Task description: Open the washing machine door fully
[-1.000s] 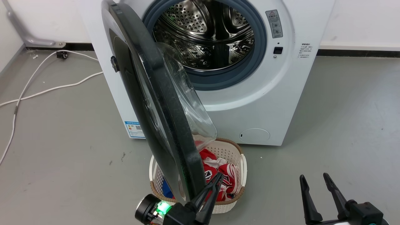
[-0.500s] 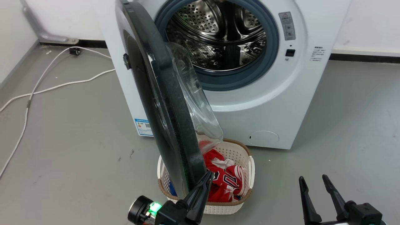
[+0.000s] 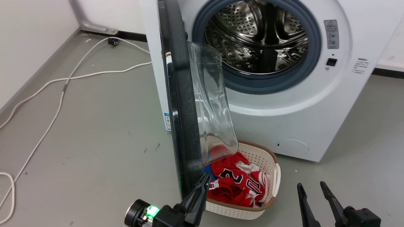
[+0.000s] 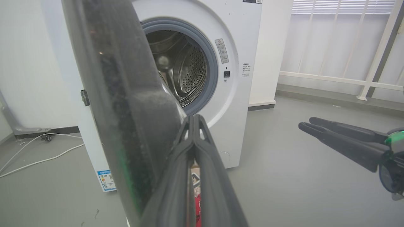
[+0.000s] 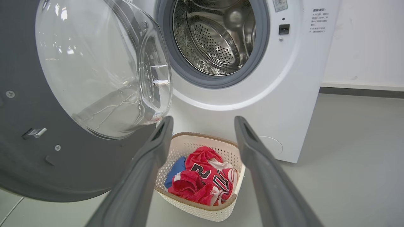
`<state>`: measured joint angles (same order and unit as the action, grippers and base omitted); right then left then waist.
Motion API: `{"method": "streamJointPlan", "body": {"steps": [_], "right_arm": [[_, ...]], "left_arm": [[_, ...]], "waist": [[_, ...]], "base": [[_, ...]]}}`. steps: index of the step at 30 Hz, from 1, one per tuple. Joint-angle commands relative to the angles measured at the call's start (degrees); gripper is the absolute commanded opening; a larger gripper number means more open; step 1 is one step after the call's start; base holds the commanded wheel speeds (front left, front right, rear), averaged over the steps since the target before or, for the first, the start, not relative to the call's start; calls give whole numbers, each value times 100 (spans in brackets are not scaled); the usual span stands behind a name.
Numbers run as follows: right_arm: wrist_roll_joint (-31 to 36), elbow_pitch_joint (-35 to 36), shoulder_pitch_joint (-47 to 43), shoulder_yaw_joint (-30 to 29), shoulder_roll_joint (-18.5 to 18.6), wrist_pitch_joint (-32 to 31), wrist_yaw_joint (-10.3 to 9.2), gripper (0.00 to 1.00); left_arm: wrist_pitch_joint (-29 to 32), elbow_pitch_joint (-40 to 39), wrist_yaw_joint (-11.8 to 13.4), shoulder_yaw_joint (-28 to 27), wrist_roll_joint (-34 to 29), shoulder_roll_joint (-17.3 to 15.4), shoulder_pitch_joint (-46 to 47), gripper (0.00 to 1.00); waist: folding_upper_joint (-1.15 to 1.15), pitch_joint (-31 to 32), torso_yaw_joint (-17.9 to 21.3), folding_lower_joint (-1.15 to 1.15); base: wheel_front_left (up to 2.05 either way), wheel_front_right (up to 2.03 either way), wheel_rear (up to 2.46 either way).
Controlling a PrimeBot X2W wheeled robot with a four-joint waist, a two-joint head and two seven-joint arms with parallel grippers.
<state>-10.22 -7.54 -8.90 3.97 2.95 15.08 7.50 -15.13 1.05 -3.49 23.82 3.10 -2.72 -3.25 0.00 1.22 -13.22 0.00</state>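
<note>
The washing machine door [image 3: 181, 104] stands open and nearly edge-on in the head view, its clear glass bowl [image 3: 211, 104] bulging toward the washing machine [image 3: 284, 126]. My left gripper [image 3: 205, 179] is shut, fingertips resting against the inner side of the door's lower rim, nothing between them. In the left wrist view the shut left gripper [image 4: 194, 118] lies right beside the dark door rim [image 4: 126, 94]. My right gripper [image 3: 311, 186] stands open at the lower right, apart from the door. From the right wrist, the open right gripper [image 5: 203, 121] faces the laundry basket, with the door's inner face [image 5: 38, 157] off to the left.
A white laundry basket [image 3: 274, 176] with red clothes sits on the floor under the door's free edge, in front of the machine. White cables [image 3: 60, 94] trail over the grey floor at the left. A wall runs along the far left.
The head camera has turned, shifting the picture right. The door has swung further from the porthole and now shows edge-on. My left gripper stays shut at its lower rim.
</note>
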Motion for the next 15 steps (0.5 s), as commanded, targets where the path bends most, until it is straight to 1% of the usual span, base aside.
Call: {"method": "streamJointPlan", "body": {"steps": [1, 15], "right_arm": [[-38, -18, -51, -3, -15, 12, -1, 100], [-151, -107, -66, -1, -15, 12, -1, 100]], "left_arm": [[-2, -16, 87, -140, -24, -31, -33, 0], [-2, -187, 166, -531, -50, -36, -234, 0]], "waist": [[0, -8, -142, 0], [0, -36, -525, 0]], "base": [[0, 0, 0], [0, 0, 0]]}}
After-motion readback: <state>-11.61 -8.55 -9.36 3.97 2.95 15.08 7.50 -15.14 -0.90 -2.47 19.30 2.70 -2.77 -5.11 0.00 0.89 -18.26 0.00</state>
